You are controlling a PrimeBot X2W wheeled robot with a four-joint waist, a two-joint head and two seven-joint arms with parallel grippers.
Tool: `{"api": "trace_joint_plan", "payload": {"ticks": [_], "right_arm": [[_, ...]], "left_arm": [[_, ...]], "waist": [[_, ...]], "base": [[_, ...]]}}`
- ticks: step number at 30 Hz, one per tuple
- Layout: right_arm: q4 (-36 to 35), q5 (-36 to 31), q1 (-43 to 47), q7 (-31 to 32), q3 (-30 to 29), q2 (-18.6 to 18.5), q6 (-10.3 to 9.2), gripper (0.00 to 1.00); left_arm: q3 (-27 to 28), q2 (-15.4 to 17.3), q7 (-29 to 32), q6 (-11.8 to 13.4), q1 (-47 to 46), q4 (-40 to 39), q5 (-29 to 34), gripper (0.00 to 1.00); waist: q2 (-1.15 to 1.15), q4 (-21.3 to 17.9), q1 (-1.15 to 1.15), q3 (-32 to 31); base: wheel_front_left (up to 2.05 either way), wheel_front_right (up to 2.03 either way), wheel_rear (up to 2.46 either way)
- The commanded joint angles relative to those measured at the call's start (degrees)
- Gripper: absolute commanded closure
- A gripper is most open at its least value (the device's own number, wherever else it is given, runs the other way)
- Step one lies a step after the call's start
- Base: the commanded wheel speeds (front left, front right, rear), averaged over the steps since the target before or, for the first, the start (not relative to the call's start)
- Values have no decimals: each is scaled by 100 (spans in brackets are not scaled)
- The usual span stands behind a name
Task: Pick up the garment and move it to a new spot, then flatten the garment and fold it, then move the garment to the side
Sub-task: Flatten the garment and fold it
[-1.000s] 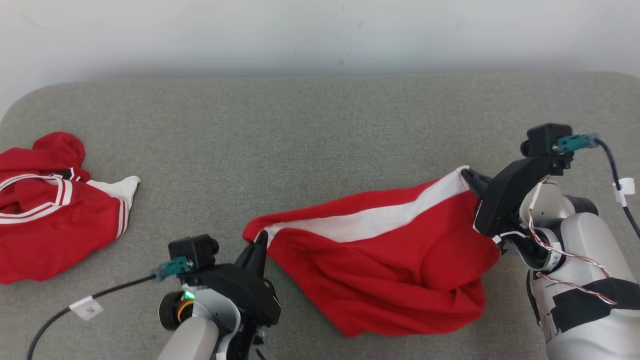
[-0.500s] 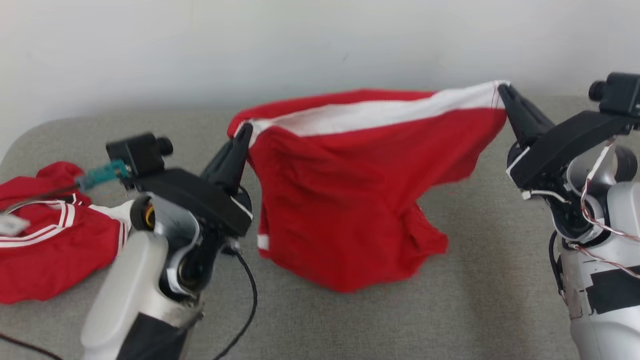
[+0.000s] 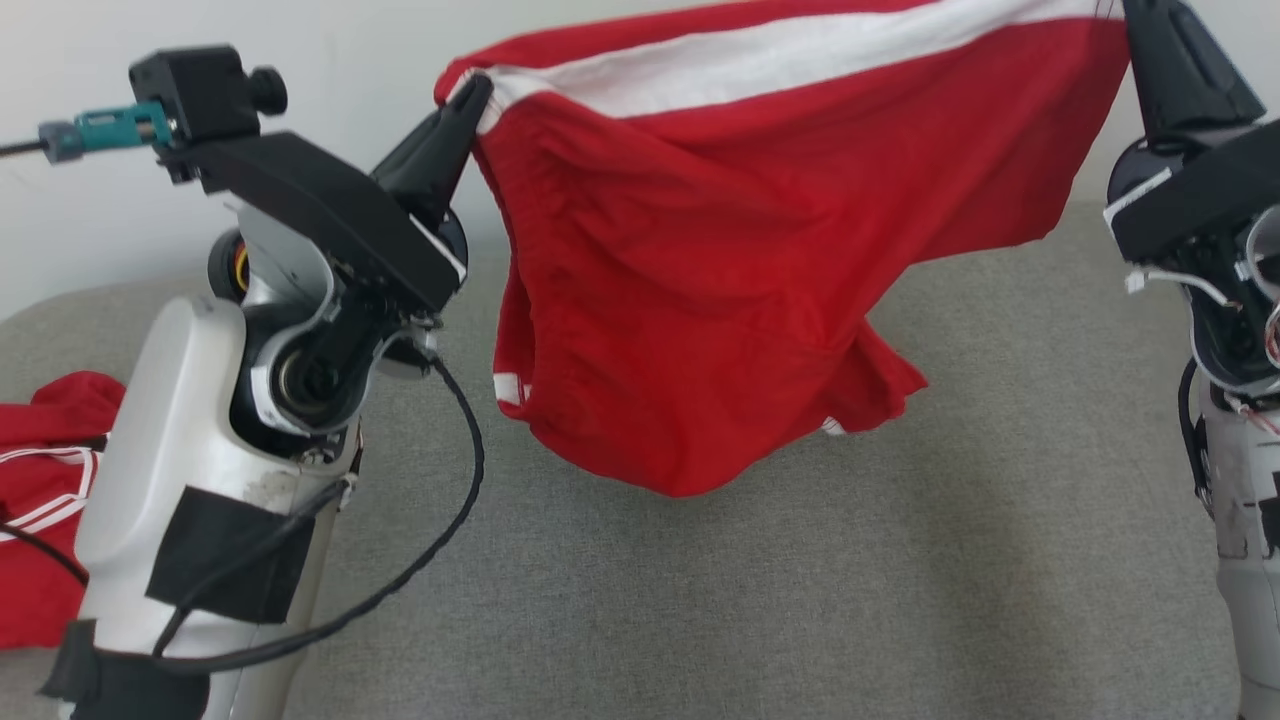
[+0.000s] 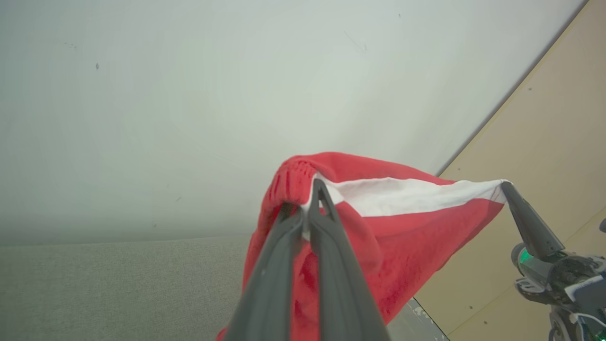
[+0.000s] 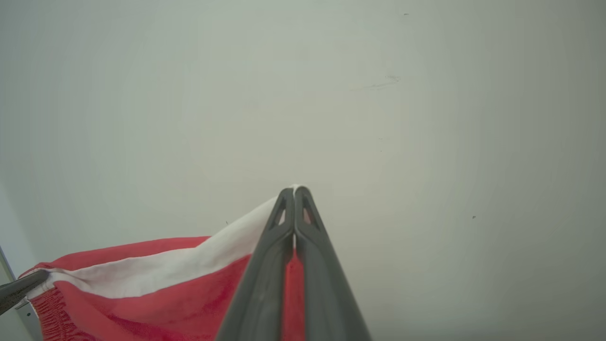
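While both arms hold it aloft, the red shorts [image 3: 740,260] hang across the upper middle of the head view, stretched along their white stripe [image 3: 780,65] between the two grippers. The left gripper [image 3: 476,94], upper left of centre, has its jaws clenched on the ribbed waistband end of that stripe. The right gripper [image 5: 294,190] has its jaws pinched tight on the opposite end, the white edge just showing past the tips in the right wrist view. The top edge runs nearly taut, with a slight sag towards the left. Below it the cloth drops in loose folds, one leg bunched towards the right. The lowest fold appears to hang clear of the grey fabric tabletop [image 3: 800,600], though how far clear cannot be told. A second red garment [image 3: 35,500] with white trim lies crumpled at the lower left edge, partly hidden behind the left forearm.

This looks like the first step: the shorts are picked up and not yet set down at a new spot. The next move probably calls for both arms to travel together with the same spread, so the stripe neither slackens nor gets yanked from a grip. The hanging hem should then meet the bare tabletop first, well apart from the other garment, and the top edge be laid away from it so the cloth lands flat rather than heaped.
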Motion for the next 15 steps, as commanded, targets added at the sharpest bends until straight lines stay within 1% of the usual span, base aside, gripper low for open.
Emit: {"api": "trace_joint_plan", "payload": {"ticks": [1,5,9,13,15], "right_arm": [[4,55,-133,15,62,-3,-12,100],[104,187,-455,192,277,-75,-12,100],[293,357,-828,334,566,-106,-12,100],[584,241,-1400,166,816,-163,-12,100],[738,240,-1758,-11,892,-115,-12,100]], "left_arm": [[33,-21,26,37,-141,38,-35,100],[53,6,34,139,-452,107,54,100],[134,99,-81,229,-780,177,188,100],[211,121,-340,218,-1261,314,345,100],[306,140,-542,225,-1553,406,413,100]], "waist": [[0,-45,1,65],[0,-152,1,333],[0,-281,1,794],[0,-373,1,1347],[0,-424,1,1652]], "base": [[0,0,0],[0,0,0],[0,0,0],[0,0,0],[0,0,0]]}}
